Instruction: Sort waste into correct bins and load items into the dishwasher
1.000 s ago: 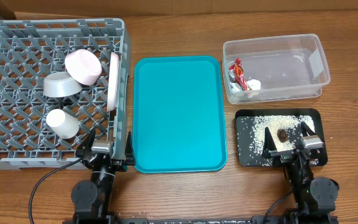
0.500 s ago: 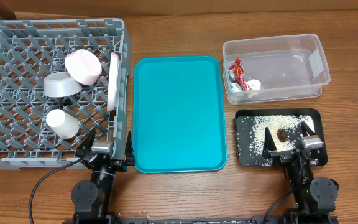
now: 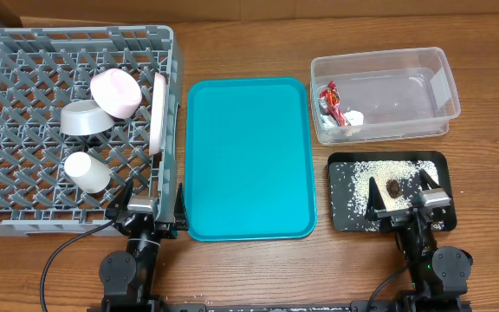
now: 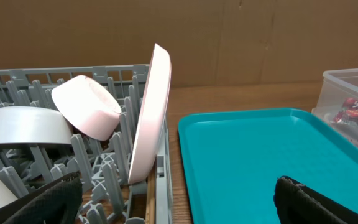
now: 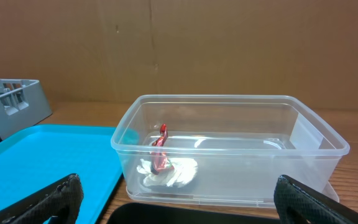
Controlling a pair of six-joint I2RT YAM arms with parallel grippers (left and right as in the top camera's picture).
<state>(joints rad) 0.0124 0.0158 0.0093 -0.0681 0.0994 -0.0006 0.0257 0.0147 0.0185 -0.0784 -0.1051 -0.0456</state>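
The grey dish rack point(image 3: 24, 52) at the left holds the white plate point(image 3: 158, 113) on edge, the pink dish point(image 3: 115, 93), the grey bowl point(image 3: 83, 119) and the white cup point(image 3: 87, 172). The clear tub point(image 3: 405, 91) holds the red-and-white wrapper point(image 3: 329, 100) and the white tissue point(image 3: 354, 117). The black tray point(image 3: 345, 169) holds rice grains point(image 3: 358, 186) and the brown lump point(image 3: 392, 186). My left gripper point(image 3: 145, 204) is open and empty at the rack's front right corner. My right gripper point(image 3: 403, 201) is open and empty over the black tray's front edge. Chopsticks are not in view.
The teal serving tray point(image 3: 248, 156) lies bare between rack and bins. In the left wrist view the plate point(image 4: 151, 115) stands against the rack wall, tray point(image 4: 260, 155) to its right. In the right wrist view the tub point(image 5: 229, 146) is straight ahead.
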